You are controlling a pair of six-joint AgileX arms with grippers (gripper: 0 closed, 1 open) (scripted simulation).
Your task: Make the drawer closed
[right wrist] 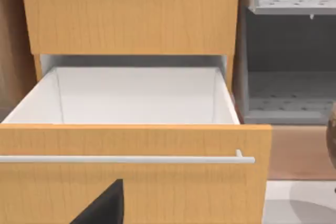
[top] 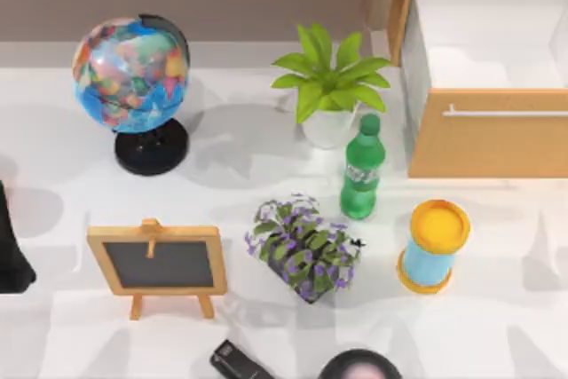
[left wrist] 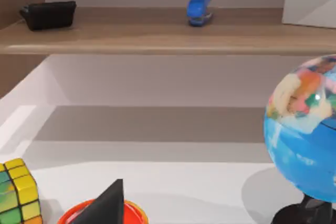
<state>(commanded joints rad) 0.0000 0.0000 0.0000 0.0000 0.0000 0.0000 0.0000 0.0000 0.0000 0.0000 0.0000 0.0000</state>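
Tan drawer [top: 497, 135], handle crosswise, frontward.

— Where do my cameras sit?

— The top view hangs above my worktop [top: 266, 175], facing down. My left wrist view looks low across the worktop toward the back shelf [left wrist: 168, 38], close beside the globe [left wrist: 307, 140].

— And my right?

— It faces the drawer [right wrist: 131, 177] front from near, higher than its handle [right wrist: 126, 159]. The top view shares the globe [top: 131, 73] and drawer [top: 493, 144] with them.
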